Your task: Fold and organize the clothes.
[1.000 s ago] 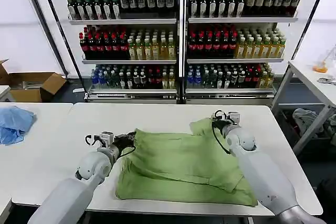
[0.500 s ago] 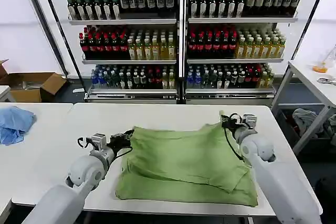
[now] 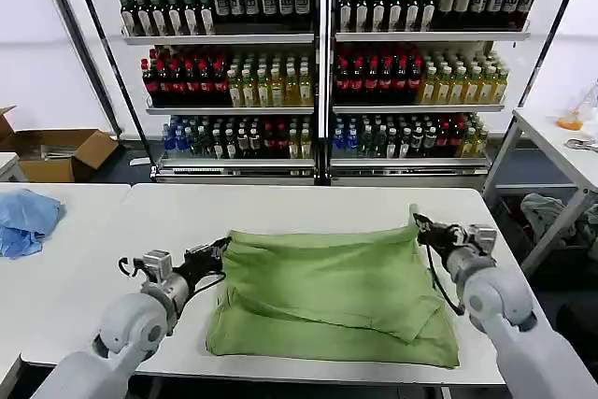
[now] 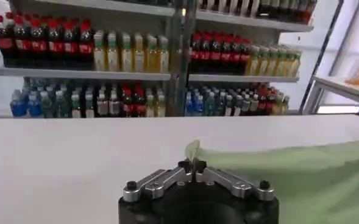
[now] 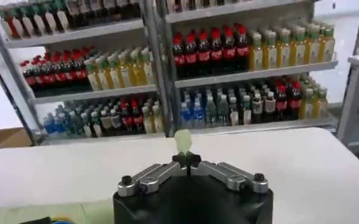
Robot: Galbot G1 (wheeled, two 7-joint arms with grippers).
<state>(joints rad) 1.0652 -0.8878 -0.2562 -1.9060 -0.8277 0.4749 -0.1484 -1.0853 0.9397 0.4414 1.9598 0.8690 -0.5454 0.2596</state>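
Mid-fold: green shirt (image 3: 327, 292) on the tabletop (image 3: 280, 207), its far edge stretched taut. Left gripper (image 3: 213, 253) at the shirt's far left corner, right gripper (image 3: 425, 228) at its far right, fingers of both clamped on cloth. Wider apart than half a second ago. Next: lowering the edge toward me and letting go of it well short of the shirt's near hem.

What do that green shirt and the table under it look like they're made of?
The shirt looks like soft, thin woven cloth, perhaps cotton, with a matte finish: it sags and creases between the left gripper and right gripper, each pinching a corner. The table looks like a hard, smooth white laminate or painted board, flat with a faint sheen; the exact material is unclear.
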